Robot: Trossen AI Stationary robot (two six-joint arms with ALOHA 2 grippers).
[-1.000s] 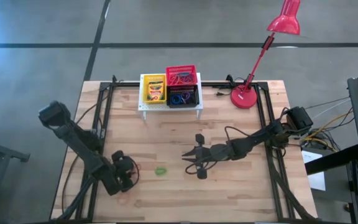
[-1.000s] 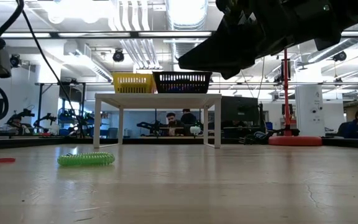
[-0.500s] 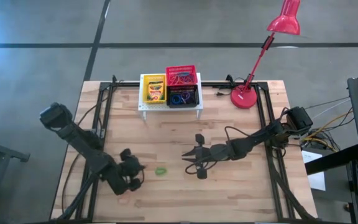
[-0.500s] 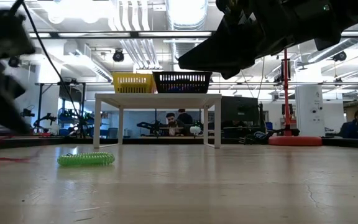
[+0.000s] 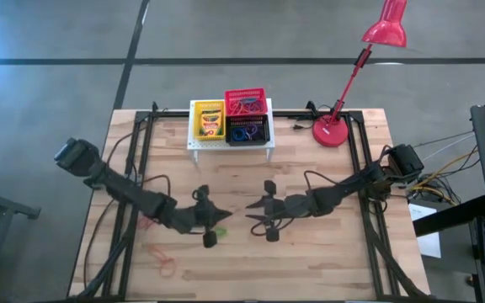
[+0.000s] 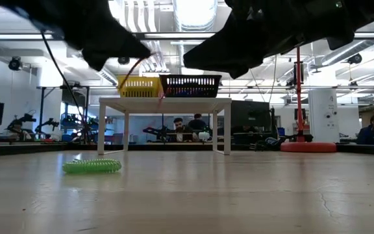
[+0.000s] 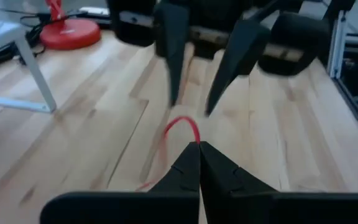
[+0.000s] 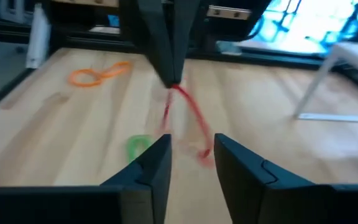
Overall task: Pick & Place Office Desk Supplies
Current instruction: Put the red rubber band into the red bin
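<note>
Left gripper (image 7: 199, 148) mid-tabletop (image 5: 327, 261), jaws pinched on red elastic loop (image 7: 182, 127), loop dangling between facing grippers. Right gripper (image 8: 191, 152) opposite, jaws narrowly apart, empty. Green loop (image 5: 211, 238) on tabletop under left gripper.

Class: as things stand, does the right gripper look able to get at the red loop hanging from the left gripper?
Probably yes. The right gripper is open and faces the shut left gripper over bare table, and the red loop dangles just ahead of its fingers, with nothing between.
</note>
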